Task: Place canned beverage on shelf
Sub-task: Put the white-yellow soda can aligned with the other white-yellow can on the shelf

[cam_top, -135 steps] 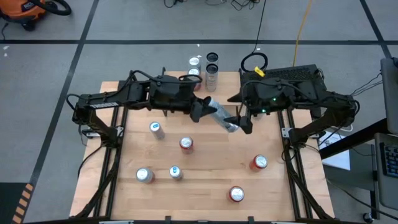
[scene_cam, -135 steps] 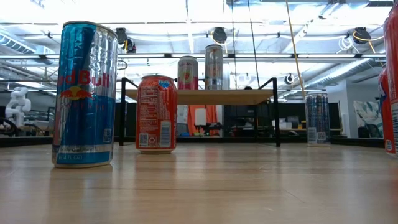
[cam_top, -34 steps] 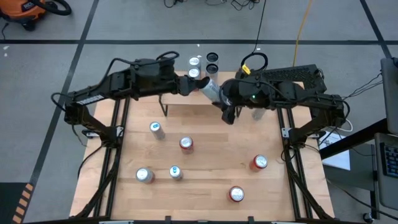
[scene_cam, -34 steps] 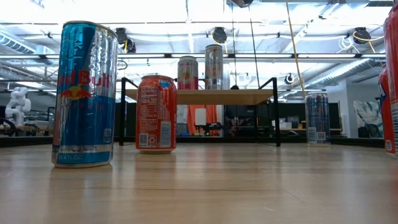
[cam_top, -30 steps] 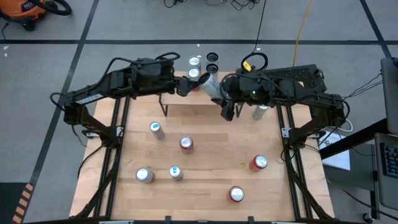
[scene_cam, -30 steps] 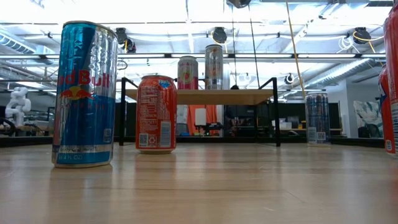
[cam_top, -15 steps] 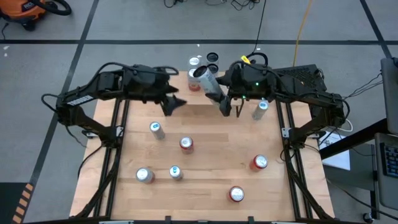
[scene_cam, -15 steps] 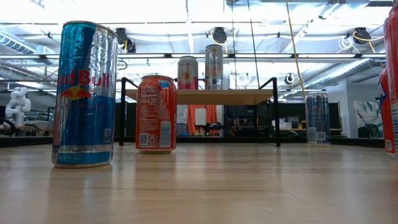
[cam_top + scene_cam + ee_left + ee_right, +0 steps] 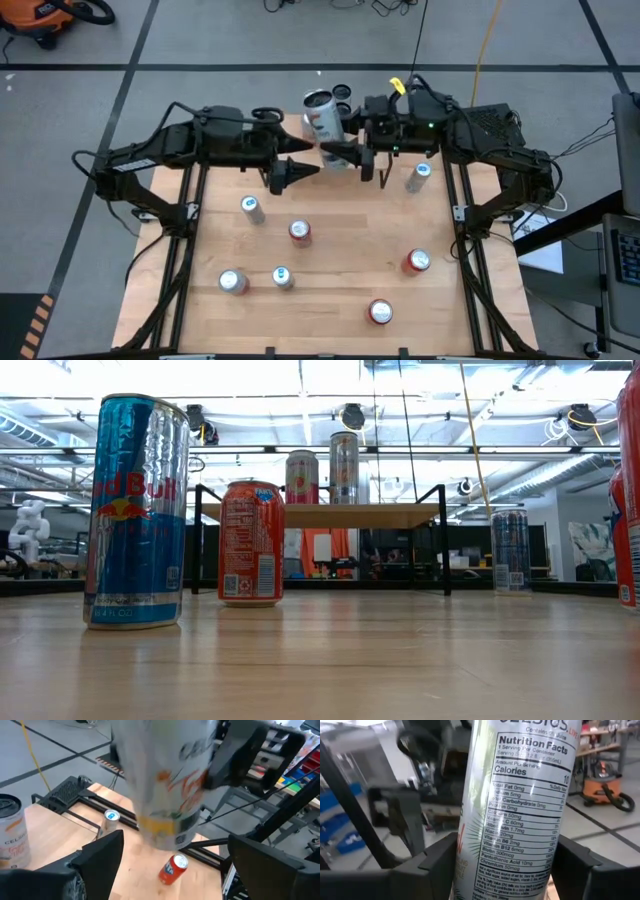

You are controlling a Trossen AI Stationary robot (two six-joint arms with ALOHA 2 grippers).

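Right gripper [image 9: 345, 155] is pinching the tall silver aluminium can [image 9: 321, 113] above the small light-wood, black-legged shelf [image 9: 320, 515], where we are counting four cans already standing, this one not yet set down, left gripper [image 9: 297, 171] spread nearby.

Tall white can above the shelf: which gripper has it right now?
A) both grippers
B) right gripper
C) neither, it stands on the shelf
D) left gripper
B: the right gripper is clamped on the tall white can, while the left gripper hangs open beside it, clear of the can.
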